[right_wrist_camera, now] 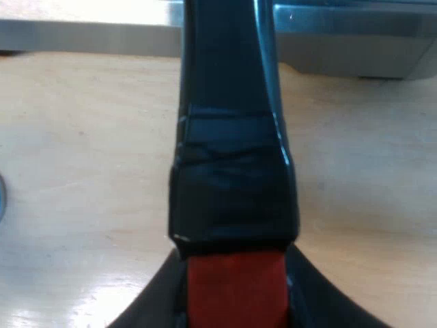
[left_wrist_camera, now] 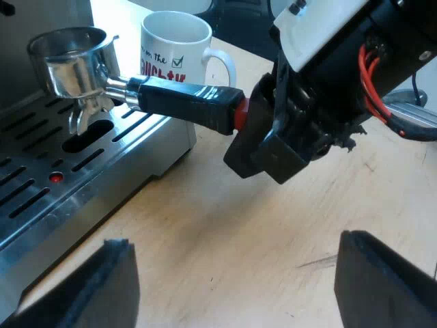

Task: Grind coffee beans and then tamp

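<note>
1. Metal holder point(left_wrist_camera: 75, 63): one, its basket over the drip tray point(left_wrist_camera: 41, 181) of the espresso machine point(left_wrist_camera: 147, 147). The machine, also one, is cut off, with just the slotted tray, steel front edge and part of the upright body behind the tray in view.
2. Right gripper point(right_wrist_camera: 235, 307): one, pinching the holder's red end point(right_wrist_camera: 235, 287), a black finger pressed on each side. Seen from the left wrist, the arm's bulk hides part of a metal object on the table point(left_wrist_camera: 225, 225) beyond it, and what that object is cannot be told.
3. Left gripper point(left_wrist_camera: 235, 283): one, fingers spread wide over bare wood near the machine's front, with nothing between them.
4. Mug point(left_wrist_camera: 174, 41): one, white, standing on the table beyond the holder's dark handle point(left_wrist_camera: 184, 99), which covers the lower part of its printed lettering.
5. Hidden on the holder: the basket's inside lies behind its rim. Whether the spouts touch the tray cannot be told.
</note>
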